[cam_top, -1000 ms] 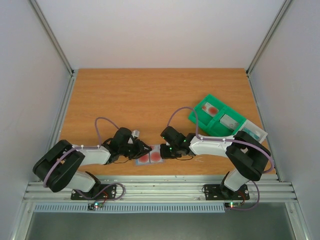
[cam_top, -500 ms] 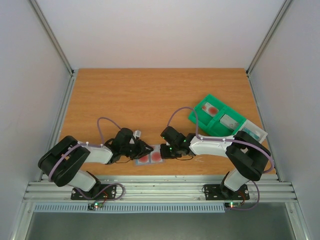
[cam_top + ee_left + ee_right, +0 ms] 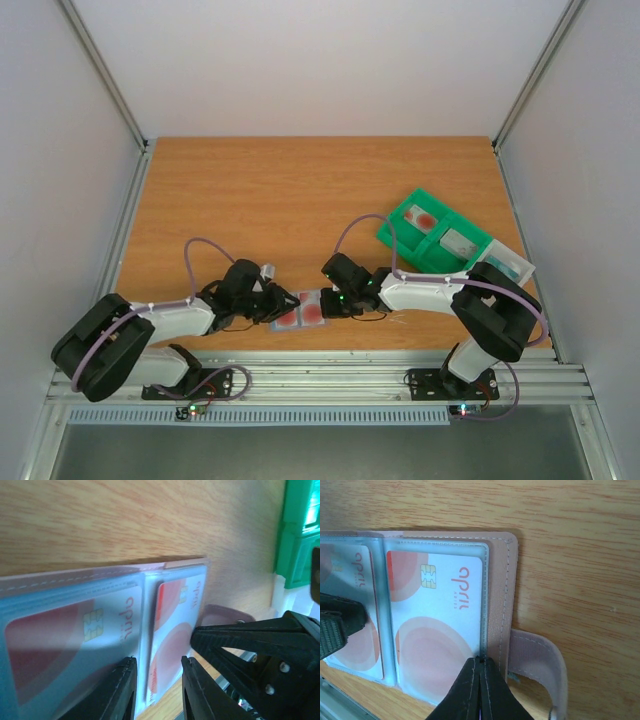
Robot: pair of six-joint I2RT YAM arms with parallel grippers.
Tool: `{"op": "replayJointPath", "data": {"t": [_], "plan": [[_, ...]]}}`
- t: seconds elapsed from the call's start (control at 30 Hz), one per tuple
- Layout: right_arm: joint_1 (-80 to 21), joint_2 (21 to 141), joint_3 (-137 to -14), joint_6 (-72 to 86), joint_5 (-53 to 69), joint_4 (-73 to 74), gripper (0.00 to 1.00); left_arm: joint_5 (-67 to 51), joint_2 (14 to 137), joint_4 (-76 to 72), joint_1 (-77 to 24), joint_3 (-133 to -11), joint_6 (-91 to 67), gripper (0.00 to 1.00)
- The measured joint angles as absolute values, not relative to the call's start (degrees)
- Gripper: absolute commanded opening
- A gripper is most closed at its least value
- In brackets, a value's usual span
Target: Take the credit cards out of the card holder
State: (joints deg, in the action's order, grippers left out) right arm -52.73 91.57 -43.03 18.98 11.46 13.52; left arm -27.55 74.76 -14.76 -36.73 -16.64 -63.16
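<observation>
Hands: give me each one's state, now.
Left hand: open a little, fingertips over the card holder.
Right hand: shut, tips at its sleeve edge; whether it pinches anything cannot be told.

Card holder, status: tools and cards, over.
Left tool open, tips on flat pale bifold card holder. Right tool shut, tip at its clear pocket edge. Two white red-marked cards in pockets.

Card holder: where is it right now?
In the top view, the card holder lies open at the near edge of the table, centre, between the left gripper and right gripper; the green tray sits back-right.
</observation>
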Motion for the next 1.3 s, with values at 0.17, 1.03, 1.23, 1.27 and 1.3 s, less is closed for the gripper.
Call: {"op": "replayJointPath", "data": {"t": [0.17,1.03,1.23,1.27,1.3], "plan": [[-52.73,91.39,-43.13,18.98,12.08,13.69,0.09,-27.49,74.96,-13.56,-36.73,-16.64,-62.57,0.27],[-52.73,94.30,-47.22,17.54,13.34,16.88,0.03,-28.38,78.94,-18.63,-36.75,-16.73,-62.54,0.26],[-52.73,94.24,-46.83,17.56,13.13,16.14,0.02,-28.53,80.88,-20.91,-36.77,-16.82,-62.57,0.25],[-52.73,94.17,-46.78,17.56,13.08,16.05,0.02,-28.64,81.14,-21.28,-36.77,-16.82,-62.57,0.23],[-52.73,94.13,-46.74,17.56,13.08,16.03,0.02,-28.73,81.45,-21.69,-36.80,-16.82,-62.57,0.23]]}}
